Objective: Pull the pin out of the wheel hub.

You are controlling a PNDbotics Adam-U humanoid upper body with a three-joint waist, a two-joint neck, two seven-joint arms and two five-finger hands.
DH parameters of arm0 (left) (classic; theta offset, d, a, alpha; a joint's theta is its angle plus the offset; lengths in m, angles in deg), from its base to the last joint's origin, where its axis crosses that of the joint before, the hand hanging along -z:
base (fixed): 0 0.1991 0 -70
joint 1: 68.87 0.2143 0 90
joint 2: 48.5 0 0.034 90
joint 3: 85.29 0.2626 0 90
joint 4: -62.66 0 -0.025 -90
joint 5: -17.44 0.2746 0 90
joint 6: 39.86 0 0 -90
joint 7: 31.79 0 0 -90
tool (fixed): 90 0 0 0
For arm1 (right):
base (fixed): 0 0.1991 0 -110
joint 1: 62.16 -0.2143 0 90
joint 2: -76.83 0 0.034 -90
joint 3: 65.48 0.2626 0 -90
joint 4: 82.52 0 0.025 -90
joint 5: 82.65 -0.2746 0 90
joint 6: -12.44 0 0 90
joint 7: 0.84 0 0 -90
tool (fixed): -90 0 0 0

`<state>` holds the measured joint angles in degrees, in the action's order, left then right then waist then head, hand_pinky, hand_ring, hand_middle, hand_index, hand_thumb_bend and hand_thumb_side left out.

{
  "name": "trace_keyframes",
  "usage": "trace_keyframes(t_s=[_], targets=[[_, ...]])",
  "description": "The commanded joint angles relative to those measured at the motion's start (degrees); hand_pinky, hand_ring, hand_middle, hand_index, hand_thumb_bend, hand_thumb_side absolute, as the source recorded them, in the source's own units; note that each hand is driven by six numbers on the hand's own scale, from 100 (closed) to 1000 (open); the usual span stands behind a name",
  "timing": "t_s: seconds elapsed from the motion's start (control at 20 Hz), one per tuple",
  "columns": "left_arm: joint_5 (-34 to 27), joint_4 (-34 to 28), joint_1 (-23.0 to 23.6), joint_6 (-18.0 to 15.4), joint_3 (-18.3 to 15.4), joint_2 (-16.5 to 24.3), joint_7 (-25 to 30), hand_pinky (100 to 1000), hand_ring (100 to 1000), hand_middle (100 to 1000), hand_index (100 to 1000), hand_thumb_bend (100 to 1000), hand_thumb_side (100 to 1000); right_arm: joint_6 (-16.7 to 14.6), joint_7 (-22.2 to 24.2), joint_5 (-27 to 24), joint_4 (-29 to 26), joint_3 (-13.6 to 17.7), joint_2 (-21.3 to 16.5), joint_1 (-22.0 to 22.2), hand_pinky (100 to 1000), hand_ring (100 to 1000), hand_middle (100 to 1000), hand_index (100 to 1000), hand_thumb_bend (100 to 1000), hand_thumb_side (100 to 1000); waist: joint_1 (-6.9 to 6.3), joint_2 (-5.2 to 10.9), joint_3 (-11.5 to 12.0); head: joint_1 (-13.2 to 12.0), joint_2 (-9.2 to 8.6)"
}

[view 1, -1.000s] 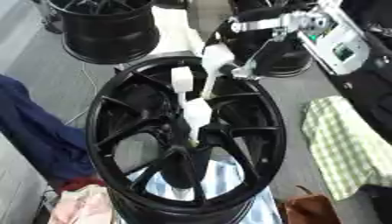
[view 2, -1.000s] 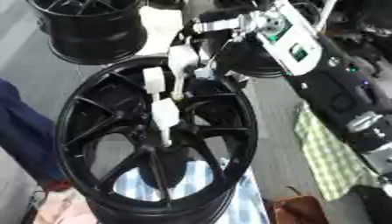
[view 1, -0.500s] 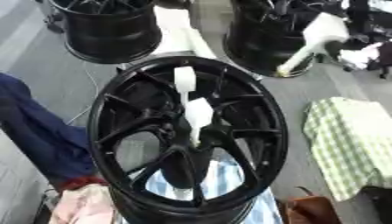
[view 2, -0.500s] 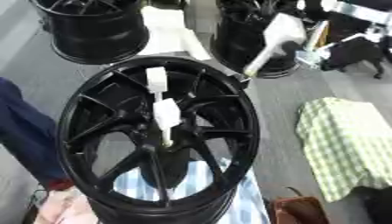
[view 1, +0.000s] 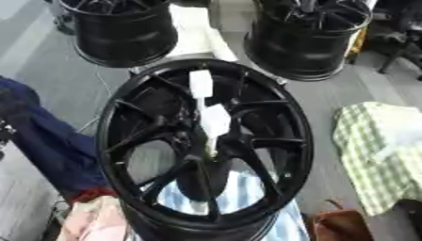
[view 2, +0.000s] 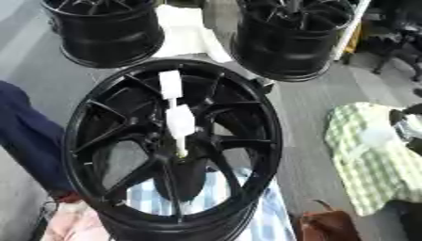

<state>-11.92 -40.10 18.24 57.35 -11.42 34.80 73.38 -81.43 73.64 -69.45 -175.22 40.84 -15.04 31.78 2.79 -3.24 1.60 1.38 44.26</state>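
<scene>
A large black spoked wheel (view 1: 280, 122) lies flat in the middle of both views. Two white pins stand in its hub (view 1: 206, 155). Each pin has one white block on a thin stem, and its lower tip goes down into the hub. No hand touches the pins or the wheel. A dark blurred shape (view 2: 407, 128) at the right edge of the right eye view, over the checked cloth, looks like part of my right arm or hand. A bit of my left hand shows at the left edge of the left eye view.
Two more black wheels (view 1: 124, 33) (view 1: 309, 37) stand behind, with a white object (view 2: 185, 28) between them. A green checked cloth (view 1: 375, 150) lies at the right, dark blue fabric (view 1: 41, 136) at the left, striped cloth (view 1: 251, 200) under the wheel, a brown bag (view 2: 329, 226) in the lower right.
My right arm, reaching over the wheel's far rim a second ago, has swung away to the right and down to the picture's edge. The two pins stay in the hub. The camera has shifted slightly.
</scene>
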Motion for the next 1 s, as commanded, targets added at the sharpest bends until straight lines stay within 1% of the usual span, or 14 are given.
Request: trace_keyframes(t_s=[0.05,0.1,0.2,0.35,0.5,0.75,0.85,1.0], targets=[[0.5,-0.4,-0.1,0.3,-0.1,0.1,0.3,903,862,873,908,100,917,-1.8,-9.6,-2.5,1.1,-1.1,2.8,-1.4,800,766,795,917,225,686,-0.25,0.17,0.0,0.0,-0.14],[0.6,-0.3,-0.1,0.3,-0.1,0.0,0.4,903,862,873,908,100,917,-2.5,-10.3,-2.9,1.3,-2.1,3.4,-1.8,800,766,795,917,225,686,-0.3,0.15,0.0,0.0,-0.14],[0.9,-0.2,-0.1,0.4,0.0,-0.2,0.5,904,866,874,911,100,925,-3.7,-9.8,-3.2,1.1,-4.1,4.7,-2.8,772,725,759,908,182,674,-0.45,0.01,0.0,0.0,-0.14],[1.5,0.0,-0.2,0.4,0.2,-0.3,0.7,905,871,875,914,100,935,-5.0,-7.2,-3.8,-0.3,-6.8,6.5,-3.8,759,702,736,905,159,651,-0.58,-0.22,0.0,0.3,-0.14],[2.4,0.1,-0.4,0.5,0.4,-0.3,0.9,907,887,878,918,100,950,-6.1,-4.9,-6.1,-1.7,-9.3,7.8,-4.1,751,690,722,901,133,629,-0.6,-0.33,0.1,0.6,-0.14],[3.6,0.4,-0.2,0.6,0.5,-0.7,1.1,908,895,882,928,100,984,-6.5,-1.1,-8.1,-2.9,-13.0,8.4,-4.3,744,676,707,899,125,613,-0.52,-0.36,0.6,0.9,-0.14],[3.8,0.5,-0.3,0.7,0.6,-0.7,1.2,909,899,884,936,100,1000,-6.6,-0.2,-8.9,-3.1,-13.9,8.7,-4.4,742,672,702,897,125,610,-0.48,-0.33,0.7,1.1,-0.14],[4.1,0.5,-0.3,0.7,0.7,-0.7,1.4,915,914,890,950,100,1000,-6.8,1.1,-9.9,-3.5,-15.1,8.7,-4.5,739,665,693,895,121,607,-0.45,-0.37,0.9,1.1,-0.14]])
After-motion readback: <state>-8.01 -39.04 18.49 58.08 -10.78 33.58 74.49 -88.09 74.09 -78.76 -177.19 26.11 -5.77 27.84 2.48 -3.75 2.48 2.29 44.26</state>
